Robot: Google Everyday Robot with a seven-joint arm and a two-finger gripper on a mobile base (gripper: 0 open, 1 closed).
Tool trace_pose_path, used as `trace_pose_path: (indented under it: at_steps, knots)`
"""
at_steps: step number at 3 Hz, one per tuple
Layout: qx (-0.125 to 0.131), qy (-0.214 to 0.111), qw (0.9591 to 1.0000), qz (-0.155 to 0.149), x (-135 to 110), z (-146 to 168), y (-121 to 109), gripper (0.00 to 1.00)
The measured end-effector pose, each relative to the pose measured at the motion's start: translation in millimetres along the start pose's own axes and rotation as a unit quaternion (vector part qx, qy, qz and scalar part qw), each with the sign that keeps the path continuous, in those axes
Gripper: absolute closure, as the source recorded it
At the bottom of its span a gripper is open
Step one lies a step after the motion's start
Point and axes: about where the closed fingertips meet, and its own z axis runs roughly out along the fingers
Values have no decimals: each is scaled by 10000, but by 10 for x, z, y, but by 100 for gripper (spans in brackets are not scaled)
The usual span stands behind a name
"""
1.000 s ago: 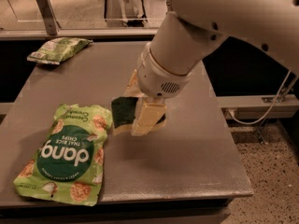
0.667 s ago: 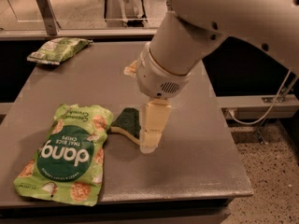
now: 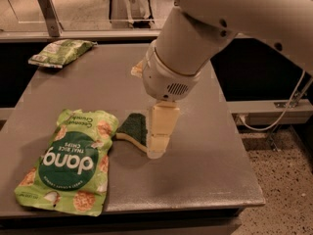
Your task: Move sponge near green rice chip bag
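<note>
**A:** What has changed over the last second?

**B:** The tool (image 3: 156,148) has risen slightly above the counter (image 3: 210,175). A second ago the sponge hung clear of the surface. Now its pale foam edge rests on the counter and its dark green scrub side tilts upward.

**A:** Where is the sponge in relation to the tool?

**B:** It is touching the tool on the side that faces the green rice chip bag (image 3: 68,163). That bag lies flat just beyond the sponge, and its upper corner is almost at the sponge's edge. A smaller snack bag (image 3: 61,52) sits well apart, at the counter's far corner behind the tool.

**A:** Does the tool have hold of the sponge?

**B:** No, it has let go of the sponge.

**A:** How should this step be finished well?

**B:** The sponge looks close enough to the bag already, so I judge that only moving the tool away remains. The tool should rise straight up. A sideways pull could drag the sponge away or nudge the bag.
</note>
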Motion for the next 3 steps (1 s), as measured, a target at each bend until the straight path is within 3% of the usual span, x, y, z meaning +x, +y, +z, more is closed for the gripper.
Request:
trace_pose_path:
  at_steps: [1,2,3]
  knots:
    - [-218,-147,9994,217,253,101,-25,0]
    - [-372,-96,9972,647,855,211,-104,0]
    - [-372,-95,9972,647,855,211,-104,0]
